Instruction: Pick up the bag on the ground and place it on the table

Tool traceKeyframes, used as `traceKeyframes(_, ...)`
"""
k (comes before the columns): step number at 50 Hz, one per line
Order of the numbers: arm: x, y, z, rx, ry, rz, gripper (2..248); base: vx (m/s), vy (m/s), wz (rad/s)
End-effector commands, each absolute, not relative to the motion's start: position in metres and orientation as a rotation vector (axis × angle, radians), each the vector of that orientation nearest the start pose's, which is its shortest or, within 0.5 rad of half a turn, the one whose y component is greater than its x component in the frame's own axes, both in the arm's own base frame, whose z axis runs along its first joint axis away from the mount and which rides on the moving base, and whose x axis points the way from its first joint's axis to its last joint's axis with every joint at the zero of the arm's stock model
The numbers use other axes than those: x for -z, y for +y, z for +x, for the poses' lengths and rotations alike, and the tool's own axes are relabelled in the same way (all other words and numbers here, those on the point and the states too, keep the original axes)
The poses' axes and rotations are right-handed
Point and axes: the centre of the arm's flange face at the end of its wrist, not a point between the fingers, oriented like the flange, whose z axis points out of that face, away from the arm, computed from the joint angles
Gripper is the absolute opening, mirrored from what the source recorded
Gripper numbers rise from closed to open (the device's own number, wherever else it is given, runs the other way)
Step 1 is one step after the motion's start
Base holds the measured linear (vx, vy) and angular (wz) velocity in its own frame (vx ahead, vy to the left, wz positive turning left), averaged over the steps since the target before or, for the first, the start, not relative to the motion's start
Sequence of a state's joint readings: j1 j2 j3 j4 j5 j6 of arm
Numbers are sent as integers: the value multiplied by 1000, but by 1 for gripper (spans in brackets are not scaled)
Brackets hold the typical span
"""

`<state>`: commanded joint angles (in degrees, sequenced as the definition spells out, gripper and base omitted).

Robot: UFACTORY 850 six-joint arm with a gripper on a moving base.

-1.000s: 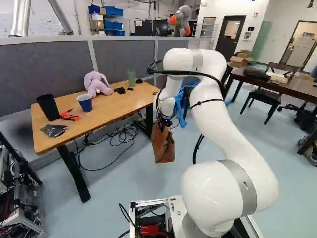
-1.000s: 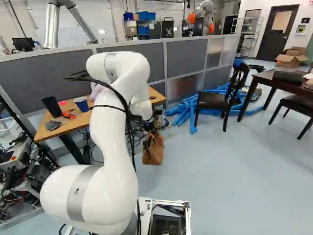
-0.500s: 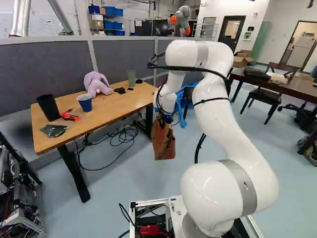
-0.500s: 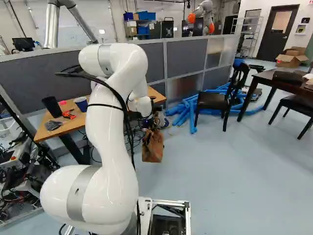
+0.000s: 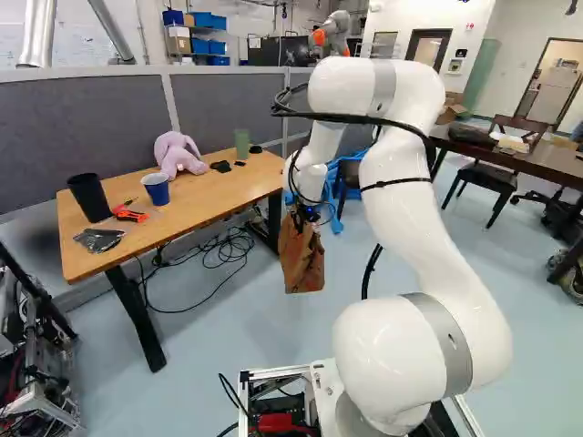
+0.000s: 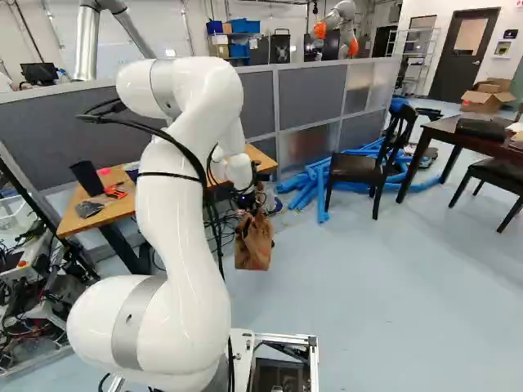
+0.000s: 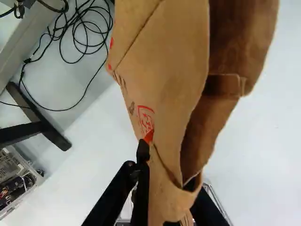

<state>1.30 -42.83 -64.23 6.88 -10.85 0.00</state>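
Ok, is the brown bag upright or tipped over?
Upright, roughly: in the left base view the bag hangs below the hand, its bottom edge lowest.

You have bright, fairly even room light in both base views, falling from above: the tops of the white arm (image 5: pixel 414 218) glow while its undersides go soft grey. Under the table (image 5: pixel 214 193), left of the left base frame, you get dim, soft-edged shadow. Your wrist frame washes the floor (image 7: pixel 263 165) nearly white at the right, while folds of the bag (image 7: pixel 164 61) darken at upper right. The door (image 6: pixel 466 57) leans outward at the right base frame's upper right, and far details blur.
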Motion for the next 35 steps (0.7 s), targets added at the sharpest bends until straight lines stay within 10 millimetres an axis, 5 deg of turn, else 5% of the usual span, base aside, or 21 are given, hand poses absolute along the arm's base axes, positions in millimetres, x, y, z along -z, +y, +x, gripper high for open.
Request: traceKeyframes(35, -270, 16, 551, 169, 138, -3088, 18, 0, 0, 0)
